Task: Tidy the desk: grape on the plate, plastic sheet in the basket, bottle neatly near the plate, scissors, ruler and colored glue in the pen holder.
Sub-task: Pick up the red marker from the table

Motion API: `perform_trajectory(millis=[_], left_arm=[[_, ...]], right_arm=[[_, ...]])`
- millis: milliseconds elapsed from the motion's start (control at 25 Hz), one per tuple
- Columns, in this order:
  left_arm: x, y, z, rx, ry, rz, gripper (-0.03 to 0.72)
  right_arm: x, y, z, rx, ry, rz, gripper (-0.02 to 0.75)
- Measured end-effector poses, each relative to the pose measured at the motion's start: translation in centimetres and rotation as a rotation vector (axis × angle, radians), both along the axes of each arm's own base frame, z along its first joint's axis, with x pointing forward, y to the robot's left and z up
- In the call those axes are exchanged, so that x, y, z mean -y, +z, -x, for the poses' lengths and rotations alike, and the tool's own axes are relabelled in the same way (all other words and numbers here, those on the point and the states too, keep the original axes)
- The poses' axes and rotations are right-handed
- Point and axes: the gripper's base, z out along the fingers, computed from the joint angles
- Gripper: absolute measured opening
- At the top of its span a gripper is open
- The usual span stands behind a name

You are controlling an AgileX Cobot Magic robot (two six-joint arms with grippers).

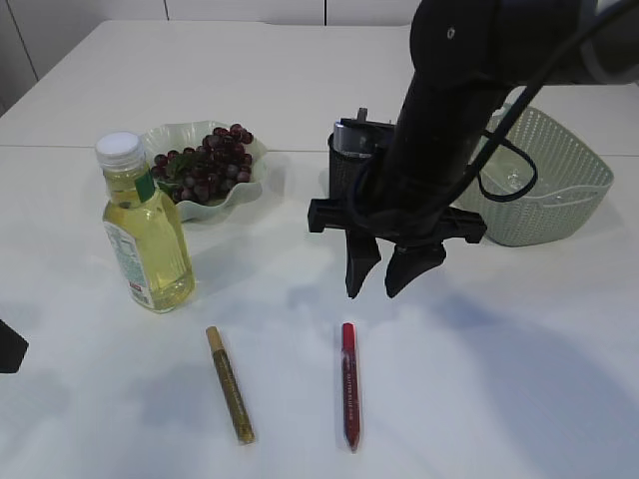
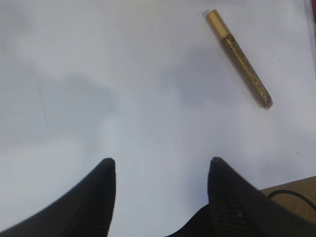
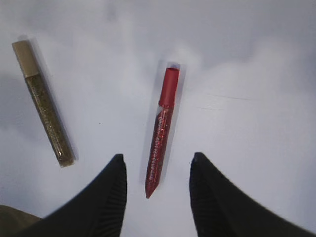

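On the white table (image 1: 519, 359), toward its near edge, two tubes of colored glue lie flat and well apart from each other: a red glue tube (image 1: 348, 384) with its red cap pointing away from the camera, and to its left a gold glue tube (image 1: 230, 384) lying at a slight angle with a pale gold cap. The right gripper (image 1: 379, 269) hangs above the table just beyond the cap end of the red tube, its two dark fingers pointing down with the jaws released and nothing between them; in the right wrist view the red glue tube (image 3: 160, 133) lies on the table in line with the gap of the right gripper (image 3: 157, 165), with the gold glue tube (image 3: 44, 103) off to the side. The left gripper (image 2: 160, 165) is also parted and empty over bare table, the gold glue tube (image 2: 239, 59) lying some way ahead of it. Farther back, a bottle (image 1: 145, 230) of yellow liquid stands upright beside a pale green plate (image 1: 170, 135) that holds the grape (image 1: 205, 165) bunch. Behind the right arm stands a black mesh pen holder (image 1: 344, 170) with something dark in it, and to its right a pale green basket (image 1: 559, 190).
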Motion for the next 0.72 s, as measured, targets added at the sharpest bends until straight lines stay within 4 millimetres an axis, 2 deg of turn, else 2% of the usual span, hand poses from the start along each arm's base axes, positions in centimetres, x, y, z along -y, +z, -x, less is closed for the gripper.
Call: perform_trajectory(millis=[120,240,440,720], left_arm=[[0.0,0.0,-0.1,0.011,0.002,0.002,0.435],[0.0,0.1,-0.3,0.034,0.008,0.008,0.435],[0.1,0.2,-0.5,0.059,0.013,0.013,0.435],[0.1,0.3,-0.6,0.073,0.016,0.015,0.435]], right_arm=[[-0.5,-0.2,0.2,0.010,-0.045,0.032,0.345],[-1.7,-0.7,0.6,0.048,-0.057,0.079,0.345],[-3.3,-3.0,0.7,0.036,-0.100,0.109,0.345],[-3.7,-6.8,0.3,-0.040,-0.117,0.154,0.345]])
